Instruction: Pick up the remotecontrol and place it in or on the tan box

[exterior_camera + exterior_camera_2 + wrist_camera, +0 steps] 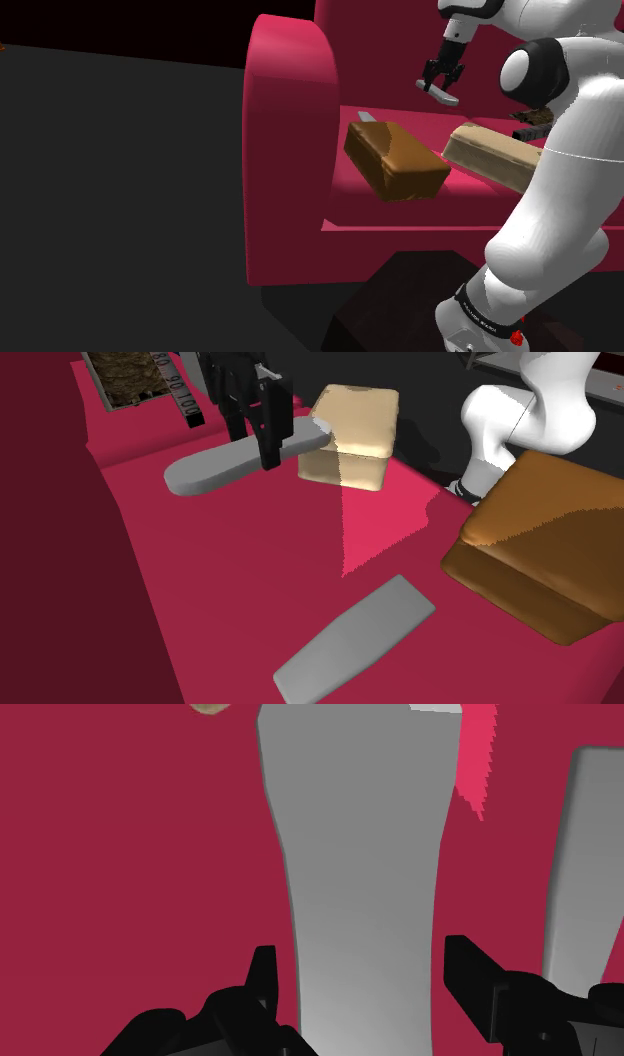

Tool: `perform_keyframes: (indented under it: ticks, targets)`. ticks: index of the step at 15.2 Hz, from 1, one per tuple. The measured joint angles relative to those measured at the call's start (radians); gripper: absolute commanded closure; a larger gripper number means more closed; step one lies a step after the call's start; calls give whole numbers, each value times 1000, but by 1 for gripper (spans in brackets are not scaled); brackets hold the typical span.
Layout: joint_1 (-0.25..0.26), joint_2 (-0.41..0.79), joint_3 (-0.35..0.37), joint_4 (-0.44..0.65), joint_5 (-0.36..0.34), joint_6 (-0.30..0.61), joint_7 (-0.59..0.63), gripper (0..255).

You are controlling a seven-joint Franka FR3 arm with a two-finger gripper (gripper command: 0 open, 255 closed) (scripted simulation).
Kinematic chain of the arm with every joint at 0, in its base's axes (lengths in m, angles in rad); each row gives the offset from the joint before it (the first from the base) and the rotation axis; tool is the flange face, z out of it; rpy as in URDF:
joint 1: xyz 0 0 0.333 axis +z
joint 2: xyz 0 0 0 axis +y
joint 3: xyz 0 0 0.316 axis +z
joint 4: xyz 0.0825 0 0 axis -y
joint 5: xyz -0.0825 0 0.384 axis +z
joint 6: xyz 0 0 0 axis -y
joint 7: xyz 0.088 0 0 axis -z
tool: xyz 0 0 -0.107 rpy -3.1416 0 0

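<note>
I am counting two grey remotes, two boxes and one red sofa. The claw is gripping the held remote across its width, its two fingers pressing on either side. It is hanging above the seat, just beside the tan box. The spare remote is lying flat on the cushion, near the brown box and well apart from the claw.

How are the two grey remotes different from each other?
The held remote is up in the air, clasped by the tool; the other remote lies flat on the red sofa seat. The held remote hangs by the tan box; the other remote lies nearer the brown box. Both are plain grey and long.
</note>
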Motion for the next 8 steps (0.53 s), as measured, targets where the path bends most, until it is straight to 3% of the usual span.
perform_keyframes:
  ticks: [5, 8]
  targets:
    - [-22, 40, -2, 129, 18, -92, -4, 255]
    - [3, -69, -11, 2, -27, -65, -9, 255]
